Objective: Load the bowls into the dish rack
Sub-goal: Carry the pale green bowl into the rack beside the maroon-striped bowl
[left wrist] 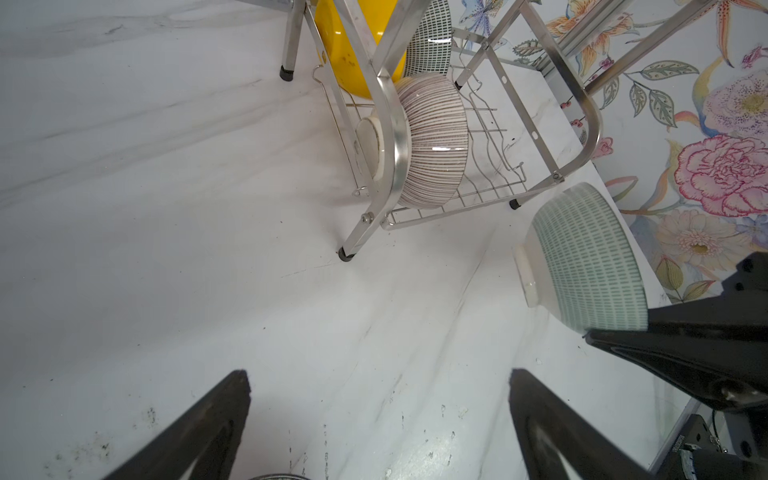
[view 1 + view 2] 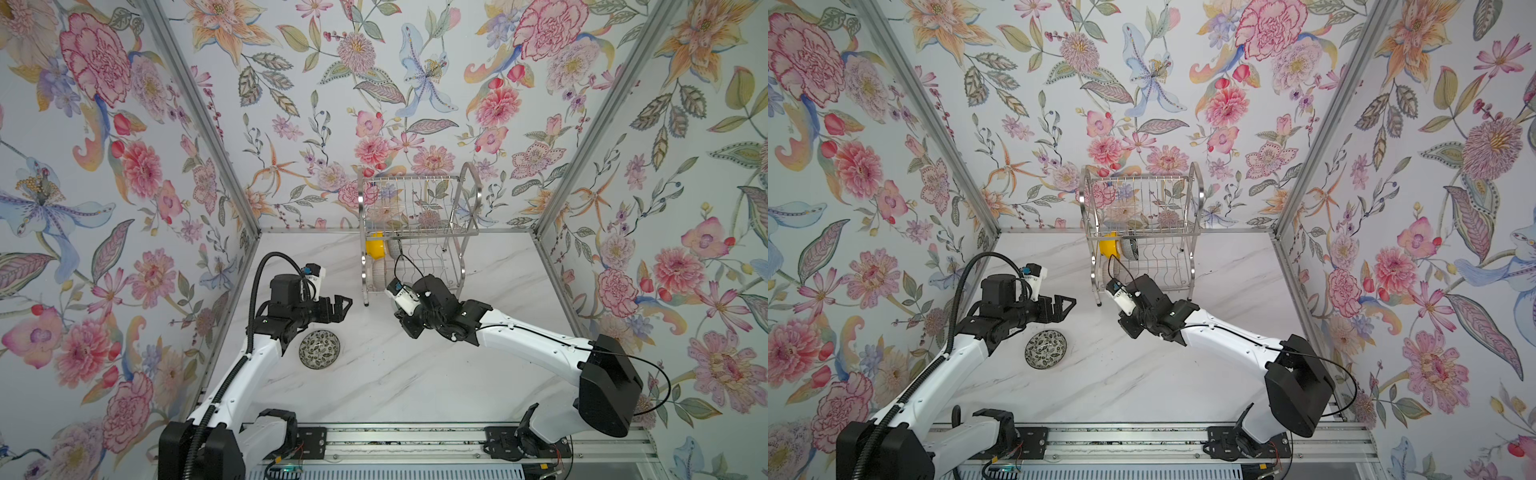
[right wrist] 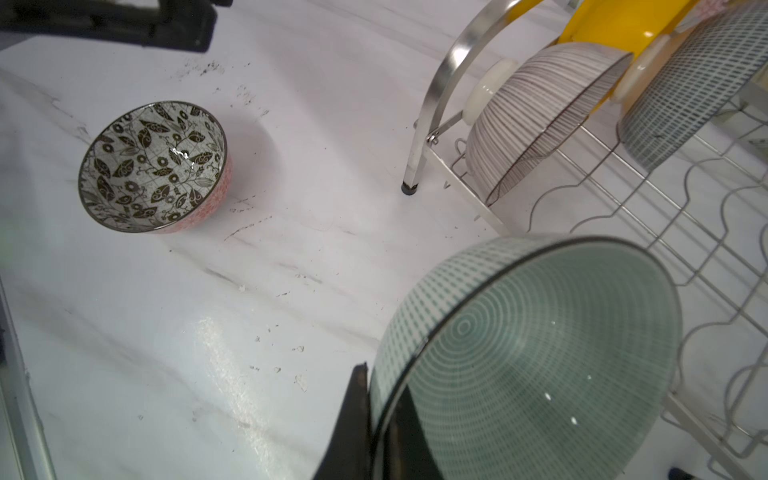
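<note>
The steel dish rack (image 2: 465, 232) stands at the back of the table. On its lower tier a yellow bowl (image 2: 374, 247), a dark patterned bowl (image 1: 430, 37) and a ribbed bowl (image 1: 432, 141) stand on edge. My right gripper (image 3: 382, 384) is shut on the rim of the pale green bowl (image 3: 540, 353), held tilted just in front of the rack's near left leg. The leaf-speckled bowl (image 2: 319, 349) sits upright on the table. Just behind that bowl my left gripper (image 2: 343, 307) hovers open and empty, pointing toward the rack.
Floral walls and aluminium posts (image 2: 582, 166) close in the marble table (image 2: 415, 386) on three sides. The arm bases sit on a rail (image 2: 415, 440) at the front edge. The rack's upper basket (image 2: 415, 203) holds nothing.
</note>
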